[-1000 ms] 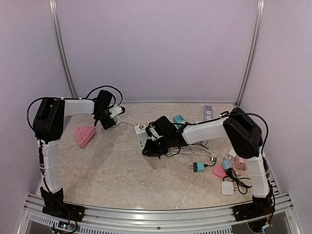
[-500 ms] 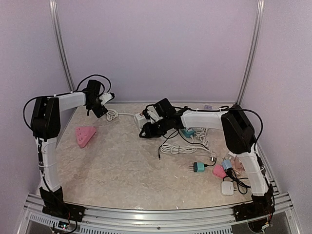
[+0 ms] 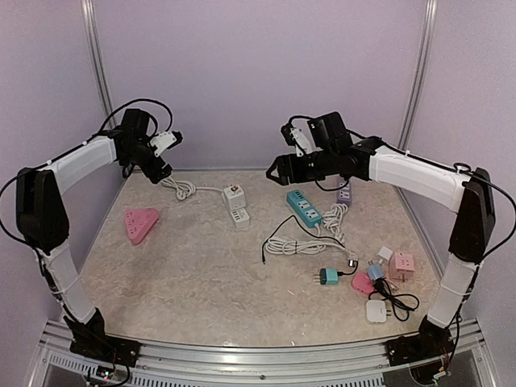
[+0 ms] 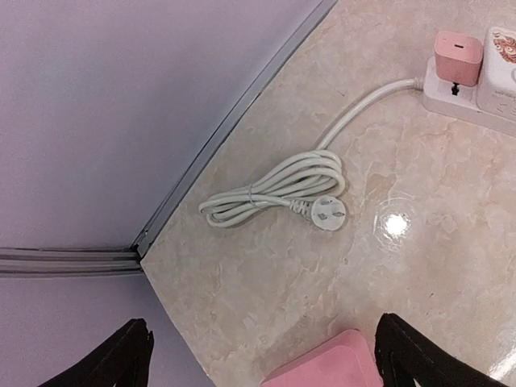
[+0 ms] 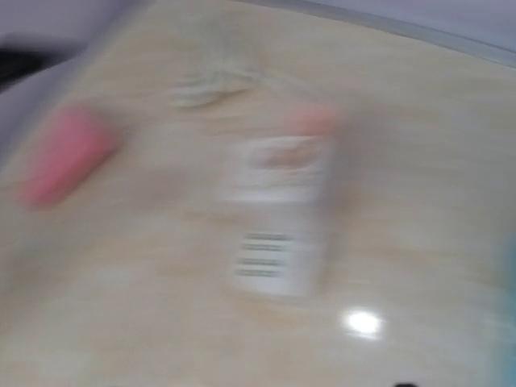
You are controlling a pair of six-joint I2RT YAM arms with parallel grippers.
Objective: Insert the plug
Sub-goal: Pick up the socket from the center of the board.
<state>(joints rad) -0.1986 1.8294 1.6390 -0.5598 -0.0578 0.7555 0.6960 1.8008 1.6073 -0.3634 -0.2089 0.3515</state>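
The pink plug [image 4: 458, 56] sits in the white power strip [image 4: 451, 93], at the end where the strip's cord comes out. A white cube adapter [image 4: 501, 50] stands just beside it on the same strip. The strip lies near the back of the table [image 3: 185, 282], between the 2 arms.

The left claw [image 3: 159, 167] hangs above the table's back left corner. Its 2 fingers [image 4: 121, 363] are spread wide and hold nothing. Below it the strip's white cord [image 4: 274, 189] lies in a bundled coil, its own plug end loose on the table. A pink triangular block [image 3: 141, 224] lies nearer the front.

The right claw [image 3: 278, 169] hangs high, right of the strip and well apart from it, above a teal power strip [image 3: 304, 207]. Its wrist view is blurred, but the claw is open.
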